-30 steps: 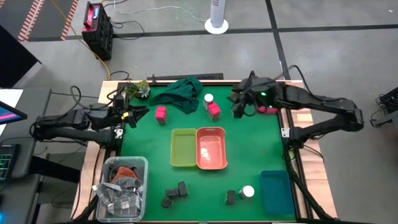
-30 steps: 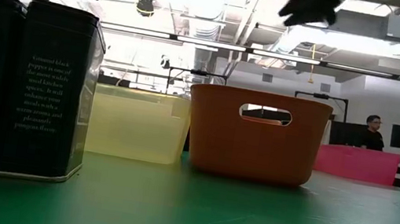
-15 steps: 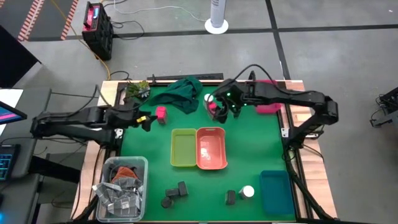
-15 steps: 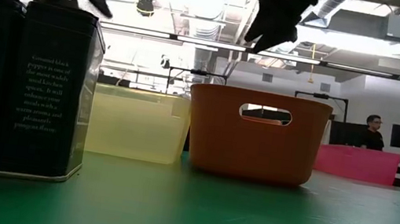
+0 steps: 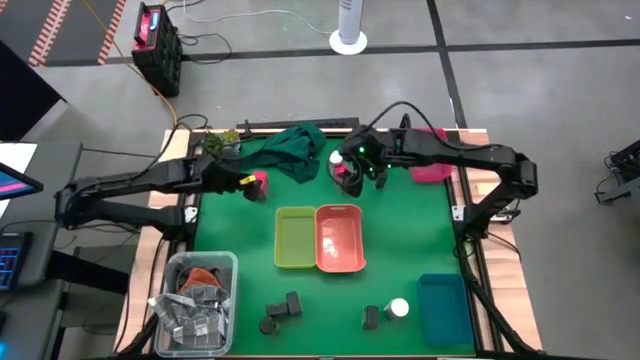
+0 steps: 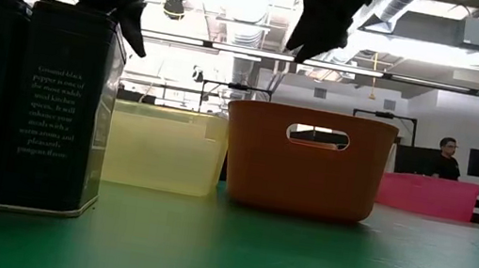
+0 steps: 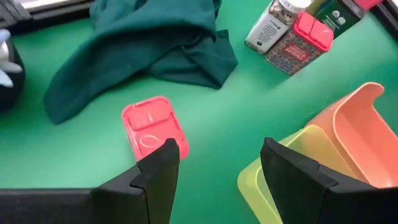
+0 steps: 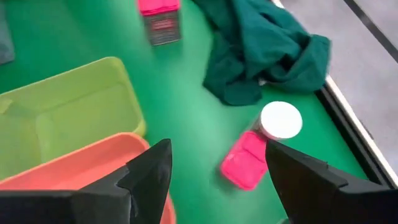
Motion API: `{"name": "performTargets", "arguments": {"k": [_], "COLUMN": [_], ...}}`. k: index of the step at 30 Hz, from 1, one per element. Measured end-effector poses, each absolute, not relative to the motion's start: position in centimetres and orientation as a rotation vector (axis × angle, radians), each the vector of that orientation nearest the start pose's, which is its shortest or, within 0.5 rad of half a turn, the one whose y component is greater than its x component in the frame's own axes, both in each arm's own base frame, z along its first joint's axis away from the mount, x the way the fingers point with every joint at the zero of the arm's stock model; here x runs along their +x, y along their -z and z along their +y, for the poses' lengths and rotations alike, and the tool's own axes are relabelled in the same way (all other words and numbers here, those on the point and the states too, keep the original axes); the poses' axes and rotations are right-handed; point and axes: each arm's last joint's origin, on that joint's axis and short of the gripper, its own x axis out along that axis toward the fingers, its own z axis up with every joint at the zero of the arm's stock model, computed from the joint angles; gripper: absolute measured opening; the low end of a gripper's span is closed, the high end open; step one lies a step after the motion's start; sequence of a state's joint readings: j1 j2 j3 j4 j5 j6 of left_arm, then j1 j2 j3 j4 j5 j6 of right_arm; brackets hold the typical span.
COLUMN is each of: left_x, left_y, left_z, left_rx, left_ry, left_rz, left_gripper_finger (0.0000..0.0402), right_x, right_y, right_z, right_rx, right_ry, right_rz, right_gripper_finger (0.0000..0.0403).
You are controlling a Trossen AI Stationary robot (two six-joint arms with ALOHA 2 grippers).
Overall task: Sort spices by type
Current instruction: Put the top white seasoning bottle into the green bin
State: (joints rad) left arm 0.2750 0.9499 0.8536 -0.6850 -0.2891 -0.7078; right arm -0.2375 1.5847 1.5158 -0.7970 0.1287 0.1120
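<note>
The green felt table [image 5: 400, 250] carries a yellow-green plastic bin [image 5: 295, 238] and an orange plastic bin [image 5: 340, 238] side by side at the centre. At the upper middle of the high view, the right gripper [image 5: 352, 172] hangs with fingers apart over a pink-lidded boxy spice pack [image 8: 244, 160], which stands upright beside a white-topped round jar [image 8: 281, 120]. At the upper left, the left gripper [image 5: 243, 181], also spread, is just beside another upright pink pack [image 7: 153, 127].

High view looks straight down over the whole table. Low view sits at mat level, close behind dark tins [image 6: 25, 102], facing the orange bin [image 6: 307, 161]. Both wrist views look down at that bin and green cloth [image 7: 134, 50].
</note>
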Motion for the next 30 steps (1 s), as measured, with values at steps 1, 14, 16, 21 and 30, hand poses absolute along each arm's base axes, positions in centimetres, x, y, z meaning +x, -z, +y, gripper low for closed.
{"name": "performTargets", "arguments": {"k": [1,14,16,21,30], "left_x": [17.6,15.9,15.2,14.0,13.8], "left_y": [-28.9,-31.4,-31.7,-31.8,-31.7], "left_z": [5.8,5.3,5.1,4.9,4.9], "left_rx": [-0.641,-0.65,-0.666,-0.7,-0.699], "left_ry": [-0.788,-0.759,-0.761,-0.814,-0.855], "left_rz": [0.564,0.46,0.441,0.427,0.431], "left_gripper_finger": [0.0214,0.0214,0.0214,0.0214,0.0214], "right_x": [32.7,36.0,36.3,37.0,36.8], "right_y": [-33.4,-27.6,-27.9,-27.7,-26.6], "right_z": [-8.6,-14.2,-14.8,-15.9,-17.7], "right_rx": [0.155,0.141,0.128,0.079,0.163], "right_ry": [0.401,0.466,0.468,0.456,0.483], "right_rz": [0.851,0.986,0.974,0.976,0.981], "right_gripper_finger": [0.0287,0.0287,0.0287,0.0287,0.0287]}}
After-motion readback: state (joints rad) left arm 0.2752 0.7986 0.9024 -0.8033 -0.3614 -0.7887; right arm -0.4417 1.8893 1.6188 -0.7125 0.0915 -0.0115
